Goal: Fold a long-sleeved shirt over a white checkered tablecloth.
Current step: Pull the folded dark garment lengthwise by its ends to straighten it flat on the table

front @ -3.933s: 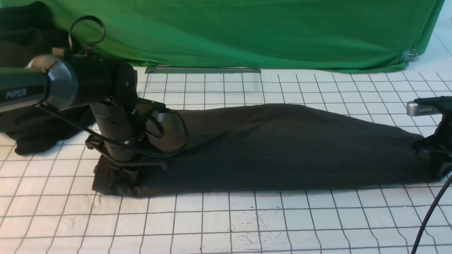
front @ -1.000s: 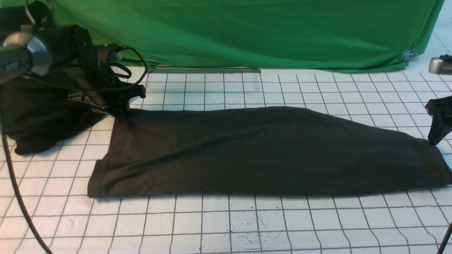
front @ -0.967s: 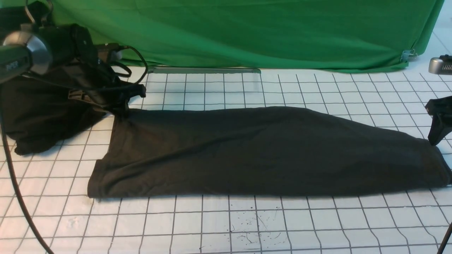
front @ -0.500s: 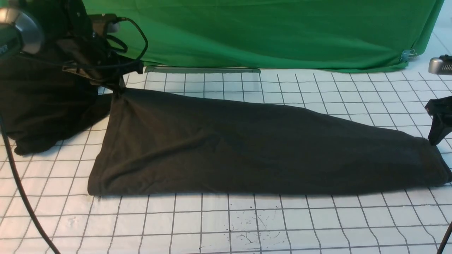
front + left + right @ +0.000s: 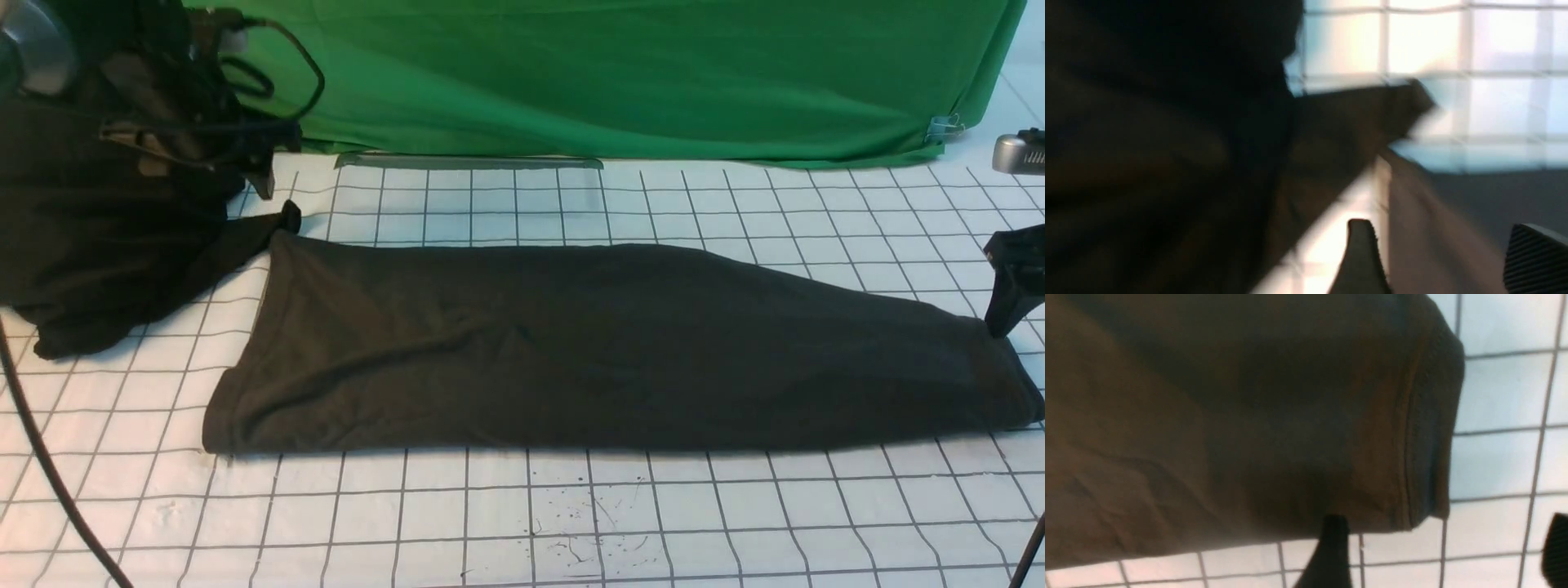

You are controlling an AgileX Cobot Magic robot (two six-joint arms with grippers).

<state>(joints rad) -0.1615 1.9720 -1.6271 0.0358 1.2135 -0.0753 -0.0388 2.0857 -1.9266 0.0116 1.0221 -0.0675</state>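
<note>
1. Now we see the long-sleeved shirt (image 5: 604,351) lying flat on the white checkered tablecloth (image 5: 571,523) as one long dark band, running from the robot's left to its right.
2. At the left end, the left gripper (image 5: 1447,261) hangs above the band's far corner, clear of it. Its jaws stand apart with nothing pinched between them. The left wrist view is blurred, but one finger (image 5: 1361,257) shows against the pale cloth.
3. That far left corner lies in a small peak on the tablecloth, right beside the heap of black cloth (image 5: 98,245). Whether the two touch we cannot tell.
4. At the right end, the right gripper (image 5: 1443,555) stands over the band's near corner, jaws wide apart and empty.
5. In the right wrist view one finger (image 5: 1331,547) crosses the shirt's edge near the stitched hem, while the other sits over bare squares — the hem corner lies just ahead of the gap, unclamped.
6. Behind it all, the green cloth (image 5: 571,73) hangs at the far side.
</note>
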